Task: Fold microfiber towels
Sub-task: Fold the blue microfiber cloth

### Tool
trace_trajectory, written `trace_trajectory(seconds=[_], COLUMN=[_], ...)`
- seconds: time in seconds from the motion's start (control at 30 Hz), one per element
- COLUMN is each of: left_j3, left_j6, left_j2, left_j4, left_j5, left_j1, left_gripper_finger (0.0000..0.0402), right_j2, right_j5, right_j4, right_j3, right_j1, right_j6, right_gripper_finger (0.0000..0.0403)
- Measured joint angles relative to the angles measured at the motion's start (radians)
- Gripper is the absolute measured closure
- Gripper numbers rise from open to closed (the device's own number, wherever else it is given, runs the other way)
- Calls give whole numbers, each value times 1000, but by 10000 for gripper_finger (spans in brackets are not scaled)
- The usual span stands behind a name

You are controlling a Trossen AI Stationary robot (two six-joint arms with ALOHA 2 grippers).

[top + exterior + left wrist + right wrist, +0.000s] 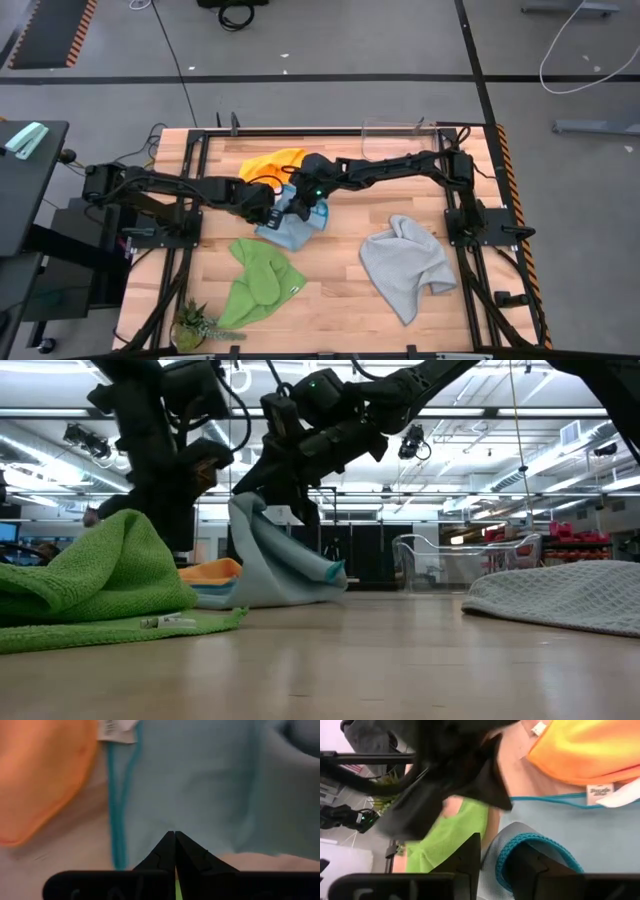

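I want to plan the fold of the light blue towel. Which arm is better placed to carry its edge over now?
Probably the right. The right gripper already pinches the teal hem of the light blue towel and holds it lifted. The left gripper is shut and empty, just above the cloth.

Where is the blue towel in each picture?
High view: the blue towel lies mid-table, under both grippers.
Low view: it stands bunched up left of centre, lifted by the right gripper.
Left wrist view: it fills the middle and right.
Right wrist view: at lower right, its teal edge between the fingers.
Shared landmark: the orange towel right beside it.
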Motion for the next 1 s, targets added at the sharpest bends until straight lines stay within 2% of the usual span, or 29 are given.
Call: trace_trajectory(seconds=[0.3,0.5,0.7,0.77,1.0], left_j3=[0,50,111,129,212], left_j6=[-51,-105,-94,-90,11], left_j2=[0,0,25,64,265], left_j4=[28,79,173,212,239], left_j5=[0,10,-88,-126,-149], left_j1=[-44,-167,-274,-285,-271], left_gripper_finger=[381,396,390,391,393], right_j2=[21,19,19,19,19], right_j5=[31,25,19,6,-9], right_j4=[-36,-7,4,13,17], right_j3=[-3,0,0,0,0], right_j1=[-4,-18,-28,-32,-33], right_j6=[48,53,47,52,53], right_gripper_finger=[313,313,314,314,314])
